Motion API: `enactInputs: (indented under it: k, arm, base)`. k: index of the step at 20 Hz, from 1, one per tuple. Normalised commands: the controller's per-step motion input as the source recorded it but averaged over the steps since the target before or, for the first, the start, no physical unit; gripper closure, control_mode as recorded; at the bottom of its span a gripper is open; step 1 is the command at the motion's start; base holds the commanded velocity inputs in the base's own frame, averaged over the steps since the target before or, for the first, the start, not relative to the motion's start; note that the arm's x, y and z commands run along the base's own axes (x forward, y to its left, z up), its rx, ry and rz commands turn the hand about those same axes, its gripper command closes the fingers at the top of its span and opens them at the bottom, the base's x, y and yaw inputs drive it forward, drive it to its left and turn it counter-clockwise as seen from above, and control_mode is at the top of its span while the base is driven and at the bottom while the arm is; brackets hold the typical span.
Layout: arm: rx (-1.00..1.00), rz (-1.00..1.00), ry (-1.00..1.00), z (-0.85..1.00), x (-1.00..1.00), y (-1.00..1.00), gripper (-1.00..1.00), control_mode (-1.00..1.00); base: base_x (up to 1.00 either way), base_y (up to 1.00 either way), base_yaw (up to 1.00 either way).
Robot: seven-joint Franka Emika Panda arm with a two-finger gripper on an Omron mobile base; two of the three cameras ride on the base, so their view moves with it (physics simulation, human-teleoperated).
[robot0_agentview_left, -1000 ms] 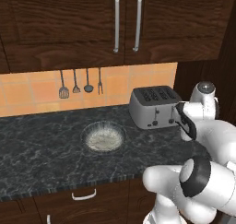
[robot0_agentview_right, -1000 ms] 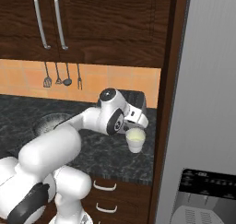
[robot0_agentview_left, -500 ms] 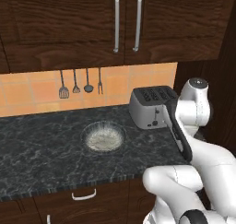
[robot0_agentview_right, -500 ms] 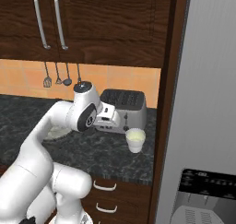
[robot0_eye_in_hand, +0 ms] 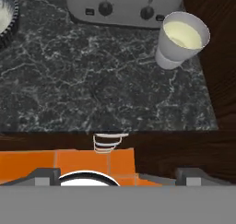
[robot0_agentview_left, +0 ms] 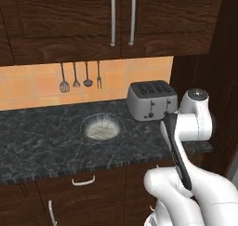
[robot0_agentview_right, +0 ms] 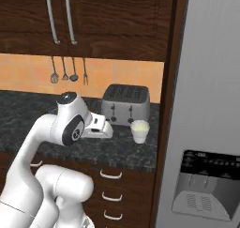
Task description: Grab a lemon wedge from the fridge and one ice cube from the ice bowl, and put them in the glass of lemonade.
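The glass of lemonade (robot0_agentview_right: 139, 130) stands on the dark counter just in front of the silver toaster (robot0_agentview_right: 126, 104), close to the grey fridge (robot0_agentview_right: 211, 91), whose door is shut. In the hand view the glass (robot0_eye_in_hand: 182, 38) lies at the upper right, with pale yellow liquid inside. My gripper (robot0_eye_in_hand: 119, 178) is open, empty, and hangs over the counter's front edge, well short of the glass. My hand (robot0_agentview_right: 97, 125) sits to the left of the glass. The ice bowl (robot0_agentview_left: 102, 126) rests further left on the counter. The lemon wedge is out of view.
Dark upper cabinets (robot0_agentview_left: 121, 20) hang above the counter, and utensils (robot0_agentview_left: 79, 76) hang on the orange backsplash. A wooden side panel (robot0_agentview_right: 168, 81) separates the counter from the fridge. Drawers with a pale handle (robot0_eye_in_hand: 108, 142) lie below the counter edge. The fridge's black dispenser panel (robot0_agentview_right: 206, 185) is low on the right.
My hand has drawn back from above the glass, toward the counter's front edge and to the left. The jaws have opened slightly wider. The glass has not moved.
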Motion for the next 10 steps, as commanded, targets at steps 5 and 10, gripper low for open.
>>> enactInputs:
  k: [5, 10]
  arm:
    - [0.0, 0.0, 0.0, 0.0, 0.0, 0.0, -1.0, 1.0]
    - [0.0, 0.0, 0.0, 0.0, 0.0, 0.0, -1.0, 1.0]
  base:
    - [-1.0, -0.73, -0.04]
    - [-0.81, -1.0, -0.13]
